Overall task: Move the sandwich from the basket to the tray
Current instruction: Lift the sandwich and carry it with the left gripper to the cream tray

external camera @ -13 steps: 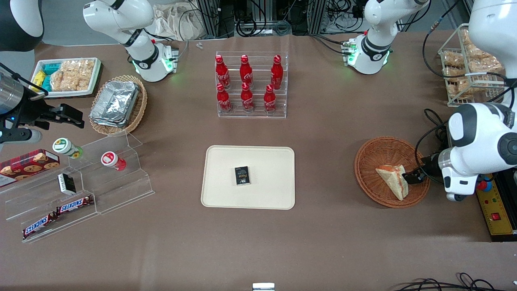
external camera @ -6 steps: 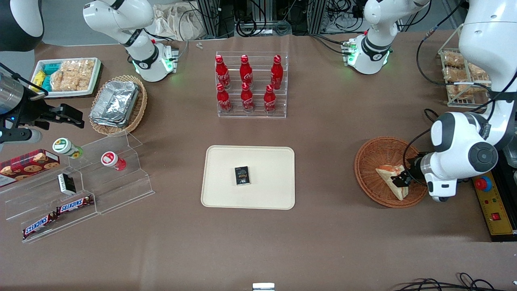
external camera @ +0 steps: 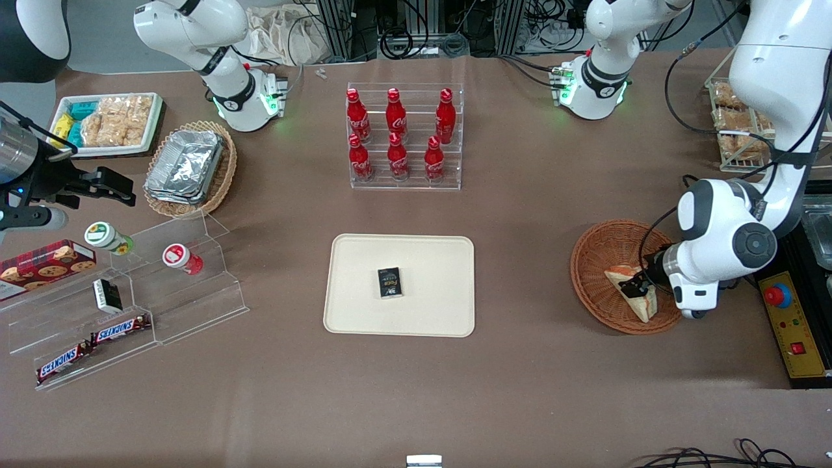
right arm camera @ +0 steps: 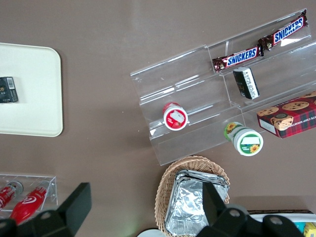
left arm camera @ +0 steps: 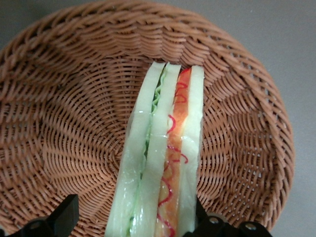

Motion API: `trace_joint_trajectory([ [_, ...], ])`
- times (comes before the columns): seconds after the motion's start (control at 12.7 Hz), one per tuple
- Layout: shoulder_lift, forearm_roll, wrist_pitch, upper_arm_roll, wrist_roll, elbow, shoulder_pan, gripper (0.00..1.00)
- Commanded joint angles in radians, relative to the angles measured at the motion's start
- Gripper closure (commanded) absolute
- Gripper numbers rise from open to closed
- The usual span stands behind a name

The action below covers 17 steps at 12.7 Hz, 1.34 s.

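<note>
**Sandwich on its edge in the basket, gripper straddling it**

The sandwich [external camera: 634, 290] stands on edge inside the reddish-brown basket [external camera: 601, 250], filling edge up, resting against the basket's wall on the side toward the working arm. Its long axis runs from the basket's middle out to its rim. The gripper [external camera: 638, 286] sits low over the basket, its fingers [left arm camera: 64, 215] spread wide either side of the sandwich. The tray [external camera: 429, 260], well apart from the basket, holds a small dark packet [external camera: 390, 283].

The front camera looks steeply down over my whole desk [external camera: 520, 390]. My left wrist camera stares close into the basket [left arm camera: 59, 98], beside my pincer [external camera: 638, 284].
</note>
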State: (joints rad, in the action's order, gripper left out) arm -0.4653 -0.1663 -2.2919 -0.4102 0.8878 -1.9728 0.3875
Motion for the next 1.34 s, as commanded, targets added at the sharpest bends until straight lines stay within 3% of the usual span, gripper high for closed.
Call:
trace_joint_trajectory([
  [0.0, 0.010, -0.021, -0.023, -0.002, 0.013, -0.012, 0.005, 0.64],
  [0.08, 0.008, -0.021, -0.023, -0.002, 0.010, -0.008, 0.004, 0.88],
  [0.16, 0.011, -0.021, -0.021, -0.002, 0.010, -0.001, 0.001, 1.00],
  [0.39, 0.014, -0.024, 0.046, -0.007, 0.010, 0.047, -0.001, 1.00],
  [0.63, 0.045, -0.022, 0.237, -0.030, -0.024, 0.149, -0.007, 1.00],
  [1.02, 0.050, -0.015, 0.583, -0.178, -0.179, 0.444, -0.010, 1.00],
  [1.26, -0.021, -0.024, 0.586, -0.234, -0.225, 0.538, -0.135, 1.00],
])
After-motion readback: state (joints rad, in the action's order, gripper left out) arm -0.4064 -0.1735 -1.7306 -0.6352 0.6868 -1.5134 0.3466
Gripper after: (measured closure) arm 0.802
